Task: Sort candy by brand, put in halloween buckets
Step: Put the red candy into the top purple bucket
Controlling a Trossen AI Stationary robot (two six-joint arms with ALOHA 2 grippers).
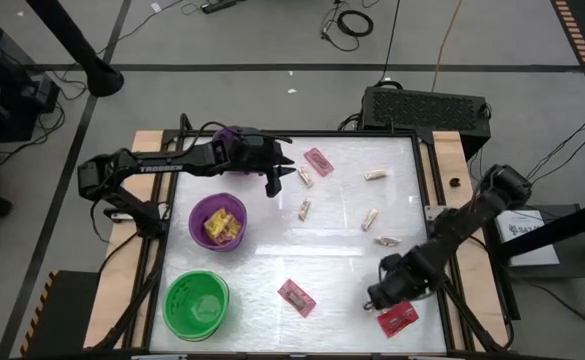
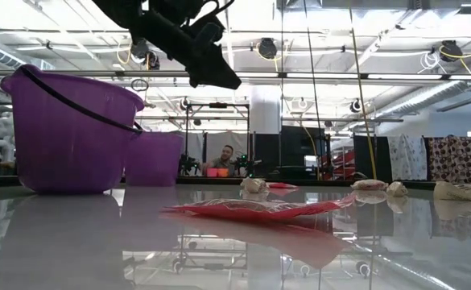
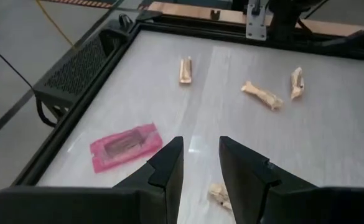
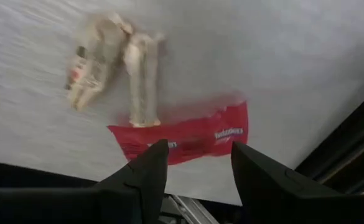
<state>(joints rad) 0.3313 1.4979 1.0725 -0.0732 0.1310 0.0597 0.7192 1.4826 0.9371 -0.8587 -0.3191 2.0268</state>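
High view is showing the left gripper (image 1: 280, 176) hovering in the upper middle of the frame, next to the small purple bucket (image 1: 234, 140) at the table's far edge, and the right gripper (image 1: 385, 285) hanging at the lower right. In both wrist views the fingers are standing apart with nothing between them — both grippers are open and empty.

The candy is lying in several places. Yellow packets (image 1: 223, 226) are sitting inside the wide purple bucket (image 1: 217, 222) at left centre, while the green bucket (image 1: 196, 304) at lower left is looking empty. One pink-red packet (image 1: 319, 161) is lying just right of the left gripper, another pink-red one (image 1: 296, 297) at lower centre, and a red packet (image 1: 397, 318) just beside the right gripper, close to the table edge. Tan pieces (image 1: 371, 218) are lying scattered over the middle and upper right of the table.

The right arm seems to be going for the red packet. In the right wrist view the packet (image 4: 182, 138) is lying just ahead of the fingers, and one tan piece is touching it, with another lying beside that piece. To do this well, the gripper should be coming down on the packet's free end, away from the tan pieces, and pinching across the short side — otherwise a wrong brand may be lifted together.
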